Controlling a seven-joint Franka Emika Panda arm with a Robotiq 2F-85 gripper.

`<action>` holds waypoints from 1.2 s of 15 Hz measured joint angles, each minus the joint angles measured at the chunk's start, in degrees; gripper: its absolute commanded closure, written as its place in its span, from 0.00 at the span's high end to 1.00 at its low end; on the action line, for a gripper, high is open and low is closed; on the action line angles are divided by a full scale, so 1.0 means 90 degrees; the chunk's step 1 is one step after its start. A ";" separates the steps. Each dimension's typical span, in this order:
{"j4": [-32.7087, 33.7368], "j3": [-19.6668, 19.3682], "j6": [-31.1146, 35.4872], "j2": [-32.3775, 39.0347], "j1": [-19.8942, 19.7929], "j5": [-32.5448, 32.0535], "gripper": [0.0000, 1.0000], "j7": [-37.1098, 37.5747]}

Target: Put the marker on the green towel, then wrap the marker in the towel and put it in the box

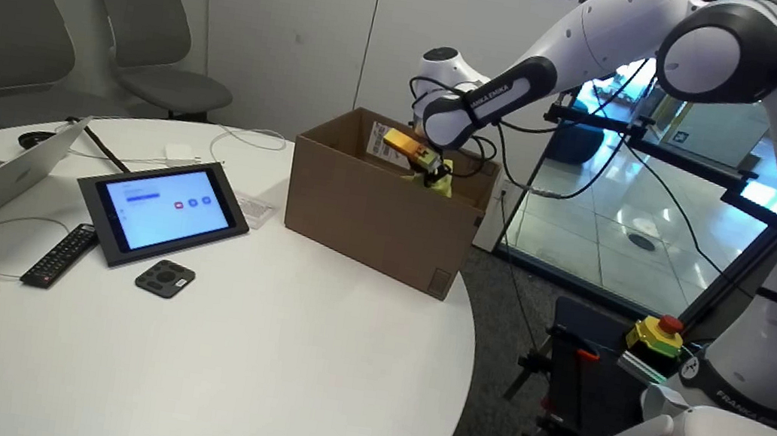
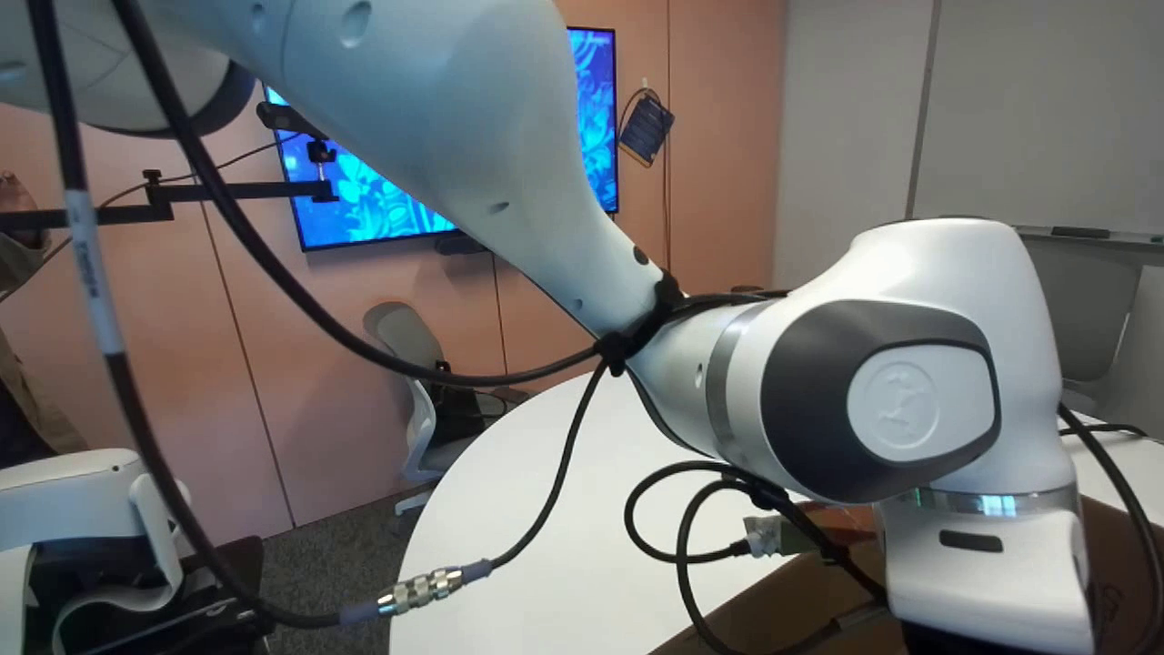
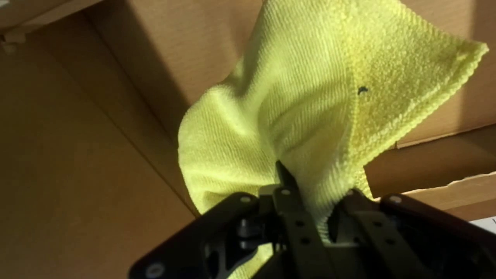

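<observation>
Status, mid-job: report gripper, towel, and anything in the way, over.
Gripper clamped on bunched yellow-green towel. Held at mouth of open cardboard box, not yet released. Marker not visible. No obstruction seen, but towel hides part of view below.

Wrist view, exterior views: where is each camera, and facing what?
In an exterior view: raised, facing the brown cardboard box across the round white table; white jointed arm at right.
In an exterior view: beside the arm, facing the blue wall screen; forearm and wrist.
Wrist view: on the wrist, facing into the box; black tool gripping yellow-green cloth towel.
Both exterior views share arm, table, box.
</observation>
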 measured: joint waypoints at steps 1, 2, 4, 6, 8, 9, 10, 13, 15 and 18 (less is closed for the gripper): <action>0.0056 0.0000 0.0000 0.0090 -0.0028 0.0086 0.53 -0.0001; 0.0109 -0.0001 0.0000 0.0166 -0.0054 0.0159 0.60 -0.0001; 0.0179 -0.0001 0.0001 0.0263 -0.0091 0.0252 0.76 -0.0006; 0.0212 -0.0002 0.0003 0.0289 -0.0108 0.0297 0.90 -0.0006; 0.0227 -0.0006 0.0021 0.0281 -0.0109 0.0317 1.00 -0.0006; 0.0227 -0.0011 0.0032 0.0258 -0.0100 0.0317 1.00 -0.0006; 0.0222 -0.0024 0.0054 0.0215 -0.0080 0.0317 1.00 -0.0006; 0.0097 -0.0175 0.0149 -0.0107 0.0139 0.0182 1.00 -0.0012; -0.0124 -0.0312 0.0165 -0.0527 0.0404 -0.0110 0.99 -0.0012; -0.0631 -0.0369 0.0265 -0.1383 0.0827 -0.0756 1.00 -0.0017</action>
